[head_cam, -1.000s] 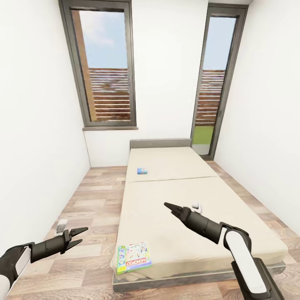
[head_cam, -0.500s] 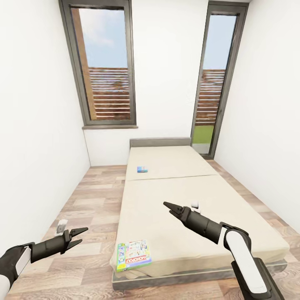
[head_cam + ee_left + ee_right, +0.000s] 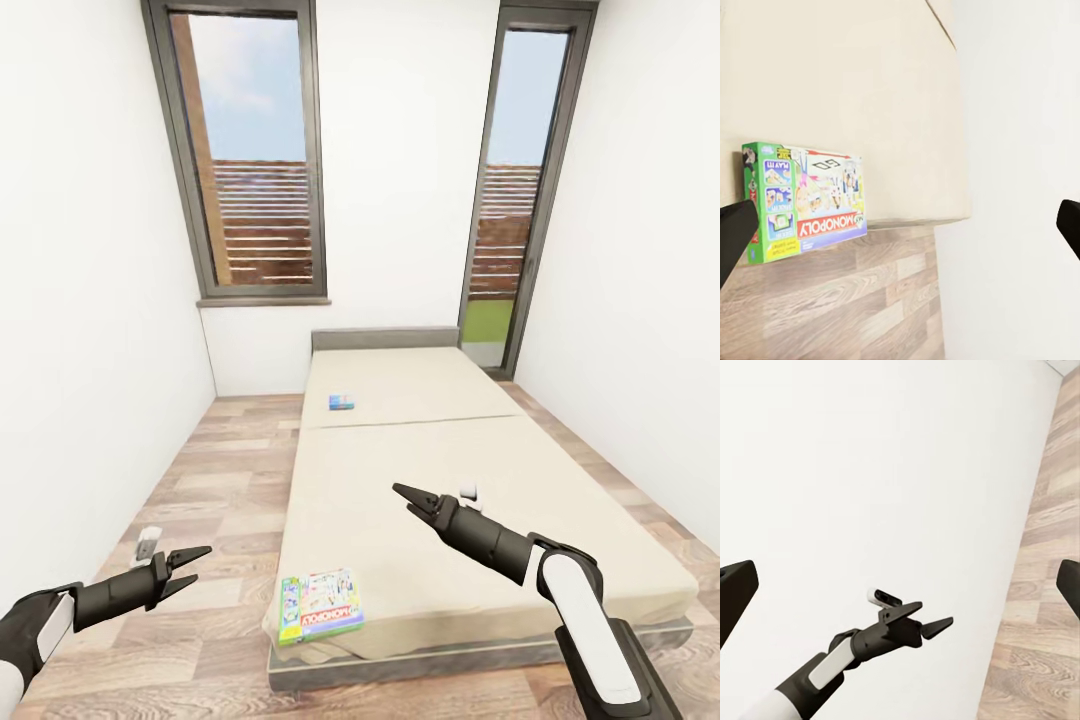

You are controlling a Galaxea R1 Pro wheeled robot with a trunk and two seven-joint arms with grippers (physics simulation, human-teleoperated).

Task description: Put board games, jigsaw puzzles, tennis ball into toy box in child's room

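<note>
The bed (image 3: 440, 520) is lying lengthwise ahead of the robot, its headboard against the far wall under the windows, so both games on it are having to be reached from the foot end or the side. The white game box (image 3: 320, 607) with the green edge and red logo is sitting flat at the near left corner of the mattress, its corner just overhanging the edge; that placing is probably making it the first one to collect. The small blue game box (image 3: 342, 403) is lying flat much farther up the bed, near the seam in the mattress and well apart from the first.

The right claw (image 3: 412, 497) is hanging above the middle of the mattress, fingers spread wide and holding nothing. The left claw (image 3: 194, 564) is hovering over the wooden floor (image 3: 215, 480) beside the bed, near the white box, its fingers spread and empty; in its wrist view the box (image 3: 802, 199) is sitting between the two fingertips, which suggests the arm is lining up for a grasp.
</note>
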